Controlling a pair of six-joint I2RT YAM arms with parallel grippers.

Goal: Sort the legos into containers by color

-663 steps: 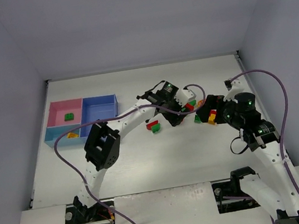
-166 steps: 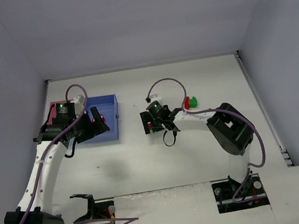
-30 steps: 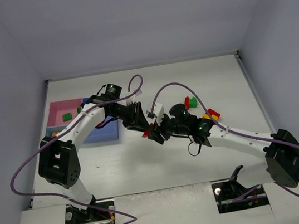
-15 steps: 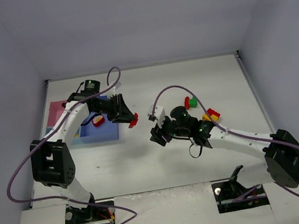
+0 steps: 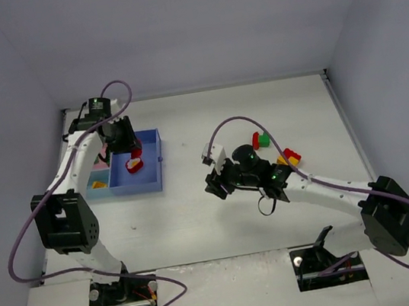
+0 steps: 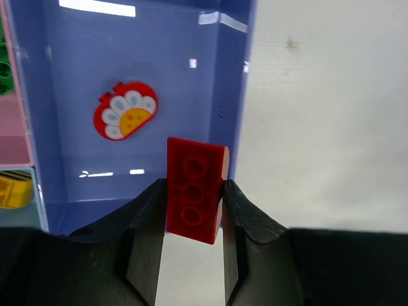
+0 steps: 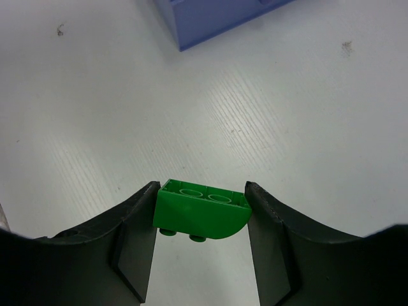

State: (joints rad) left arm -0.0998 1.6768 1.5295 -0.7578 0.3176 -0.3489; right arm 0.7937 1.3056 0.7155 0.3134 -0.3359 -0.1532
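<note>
On my left wrist feed, the brick (image 6: pixel 194 189) between the left gripper's (image 6: pixel 191 210) black fingers (image 6: pixel 143 245) is plain red. The big tray (image 6: pixel 234 95) beneath is blue. The rounded piece (image 6: pixel 126 118) lying in it is red, with white petals dotted pale blue around a yellow centre speckled orange. Alongside sits a pink tray (image 6: pixel 14 137) with a green piece (image 6: pixel 4 70). Lower down, a yellow brick (image 6: pixel 13 191) lies on what looks like a light-blue tray (image 6: pixel 29 217), though only a sliver shows. The right gripper's (image 7: pixel 201 204) black fingers (image 7: pixel 131 248) flank a bright green brick (image 7: pixel 201 218) over the white table (image 7: pixel 95 95). Overhead I see purple cables (image 5: pixel 236 118), white arms (image 5: pixel 326 192) with black joints, and loose legos (image 5: pixel 263 142) in green, red and yellow.
</note>
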